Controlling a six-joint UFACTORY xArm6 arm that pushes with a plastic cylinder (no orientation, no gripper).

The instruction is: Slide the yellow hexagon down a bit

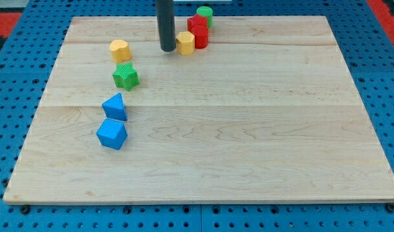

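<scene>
So, nearest the view's bottom: blue cube [112, 134], well below the yellow hexagon [120, 49]. A blue wedge-like block [115, 107] sits between the cube and the hexagon. A green star [126, 76] is lower than the hexagon, well to the view's left and far from touching it. The hexagon itself is near the top middle of the wooden surface [248, 129]. It looks squat, faceted, flat on its base, upright, plain yellow. My tip [167, 49] is level with the hexagon, just to its left. It sits right beside the hexagon, shape easy to read. I'm judging the right yellow block as the hexagon, not the left one. Further right of the hexagon and higher is a red cluster [198, 32] against that yellow, with a green block [204, 13] behind it. No claw on this rig, just the rod, so nothing is clenched or released. Progress: I'd say the push hasn't begun. Left to do: get my tip above the hexagon, then nudge down. The star will likely not get in the way.
</scene>
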